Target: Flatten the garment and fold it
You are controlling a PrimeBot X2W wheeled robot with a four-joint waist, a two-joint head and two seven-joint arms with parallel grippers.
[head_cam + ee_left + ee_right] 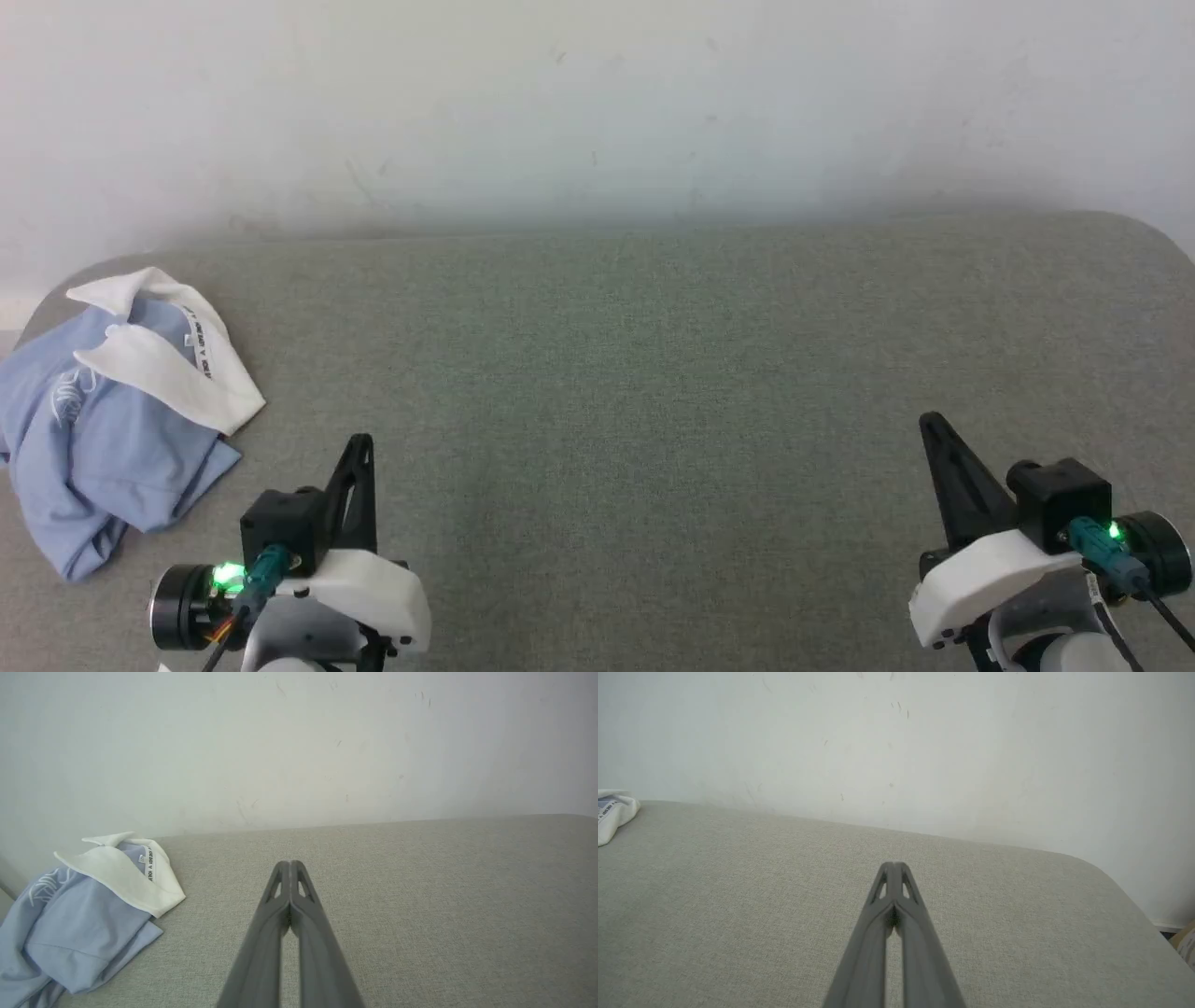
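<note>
I see the garment (112,439) bunched in a crumpled heap at the far left end of the surface (653,373), close to that end's rounded corner and a little short of the wall (597,112). It is light blue. Its white collar (168,373) lies splayed on top of the heap, pointing toward the middle of the surface, with a strip of dark lettering inside the neck that I cannot read. A bit of white script logo (70,392) shows on the blue cloth just left of the collar. The blue body is doubled over itself in several layers, with one loose lobe reaching toward the near edge. None of it lies flat yet.

My left tool (362,443) sits at the lower left of the head view, just right of the heap and not touching the cloth. From its wrist camera I see the two dark fingers (261,933) pressed together at the tips and holding nothing. They are aimed over bare grey fabric toward the wall, with the garment off to their left.

My right tool (929,425) is at the lower right, well apart from the garment, across the width of the surface. Its fingers (920,942) are likewise closed tip to tip and empty, over bare fabric well short of the surface's rounded far right corner. A green light (224,574) glows on the left wrist and another on the right.
</note>
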